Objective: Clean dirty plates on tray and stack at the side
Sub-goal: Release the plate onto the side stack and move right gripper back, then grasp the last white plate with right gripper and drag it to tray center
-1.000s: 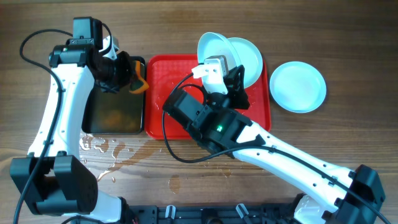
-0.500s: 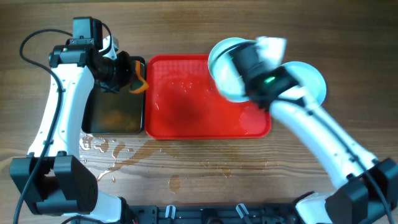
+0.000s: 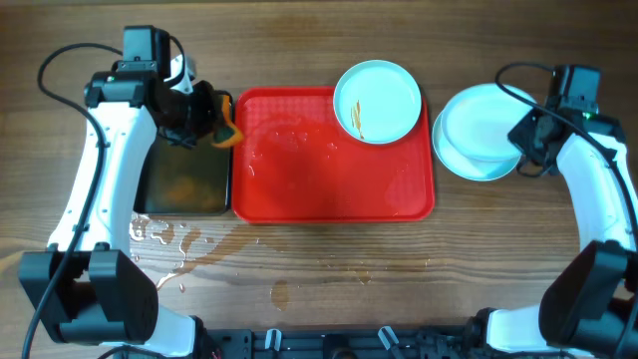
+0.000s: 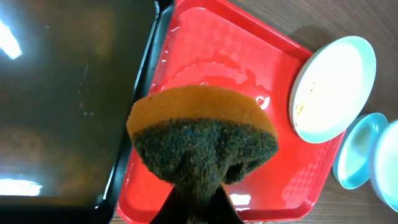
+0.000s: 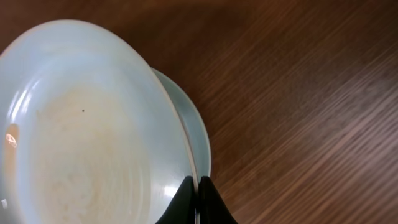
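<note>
The red tray [image 3: 329, 189] lies mid-table and also shows in the left wrist view [image 4: 211, 68]. One pale aqua plate [image 3: 377, 102] with an orange-brown smear rests on its far right corner; it shows in the left wrist view [image 4: 333, 90] too. My right gripper [image 3: 526, 135] is shut on the rim of a second plate [image 3: 483, 125] [image 5: 87, 137], held over a third plate [image 3: 469, 165] [image 5: 196, 134] on the wood right of the tray. My left gripper [image 3: 204, 120] is shut on an orange and green sponge [image 4: 205, 134] above the tray's left edge.
A black tray [image 3: 184, 179] holding dark liquid lies left of the red tray and shows in the left wrist view [image 4: 62, 99]. Water is spilled on the wood [image 3: 169, 239] in front of it. The red tray's surface is wet.
My right arm has swung from over the tray to the right, carrying a plate over the plate on the wood. One smeared plate stays on the tray. The left arm has barely moved.
</note>
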`<state>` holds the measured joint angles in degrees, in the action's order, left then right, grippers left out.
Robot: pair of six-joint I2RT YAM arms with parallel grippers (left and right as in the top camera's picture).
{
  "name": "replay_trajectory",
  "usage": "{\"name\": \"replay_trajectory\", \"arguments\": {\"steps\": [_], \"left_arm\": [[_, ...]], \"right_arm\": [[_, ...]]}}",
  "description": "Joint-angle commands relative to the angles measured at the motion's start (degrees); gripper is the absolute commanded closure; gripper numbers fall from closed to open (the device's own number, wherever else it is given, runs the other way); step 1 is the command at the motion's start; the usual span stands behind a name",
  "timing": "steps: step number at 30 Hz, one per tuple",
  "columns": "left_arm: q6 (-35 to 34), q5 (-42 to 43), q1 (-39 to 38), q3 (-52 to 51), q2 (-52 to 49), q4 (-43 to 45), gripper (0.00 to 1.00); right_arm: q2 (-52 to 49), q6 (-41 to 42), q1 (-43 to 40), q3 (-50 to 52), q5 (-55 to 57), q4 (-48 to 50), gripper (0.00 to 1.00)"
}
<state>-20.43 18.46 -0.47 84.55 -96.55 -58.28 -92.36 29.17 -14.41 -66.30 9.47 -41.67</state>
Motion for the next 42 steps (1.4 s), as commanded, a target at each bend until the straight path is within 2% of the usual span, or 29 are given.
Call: {"name": "replay_trajectory", "arguments": {"steps": [1, 6, 9, 11, 15, 21, 25, 30, 35, 42], "left_arm": [[0.5, -0.2, -1.2, 0.9, -0.2, 0.9, 0.96], [0.5, -0.1, -1.3, 0.9, -0.2, 1.3, 0.96], [0.5, -0.1, -1.3, 0.9, -0.2, 1.3, 0.96], [0.5, -0.1, -1.3, 0.9, -0.2, 1.3, 0.96], [0.5, -0.1, -1.3, 0.9, -0.2, 1.5, 0.96], [0.5, -0.1, -1.3, 0.9, -0.2, 1.5, 0.96], [0.5, -0.1, -1.3, 0.9, -0.2, 1.5, 0.96], [0.5, -0.1, -1.3, 0.9, -0.2, 1.5, 0.96], [0.5, -0.1, -1.3, 0.9, -0.2, 1.5, 0.96], [0.5, -0.1, -1.3, 0.9, -0.2, 1.5, 0.96]], "right_arm": [[-2.8, -1.1, -1.4, 3.2, -6.1, 5.0, 0.96], [-6.6, -2.2, -1.1, 3.4, -10.0, 6.5, 0.94], [-7.6, -3.8, -0.9, 3.4, -12.3, 6.3, 0.74], [-7.2, -3.7, -0.5, 3.1, -12.5, 6.3, 0.69], [-6.6, -4.5, 1.4, -1.7, -13.4, 3.0, 0.68], [-6.4, -6.5, 10.9, -9.1, -17.2, 2.7, 0.61], [-7.7, -2.4, 20.7, -9.3, -11.2, 7.9, 0.46], [-14.2, -0.4, 27.2, -10.6, -9.8, 9.0, 0.46], [-20.2, -0.3, 27.5, -10.6, -10.4, 6.7, 0.58], [-22.0, -2.2, 27.6, -10.5, -10.7, 3.8, 0.59]]}}
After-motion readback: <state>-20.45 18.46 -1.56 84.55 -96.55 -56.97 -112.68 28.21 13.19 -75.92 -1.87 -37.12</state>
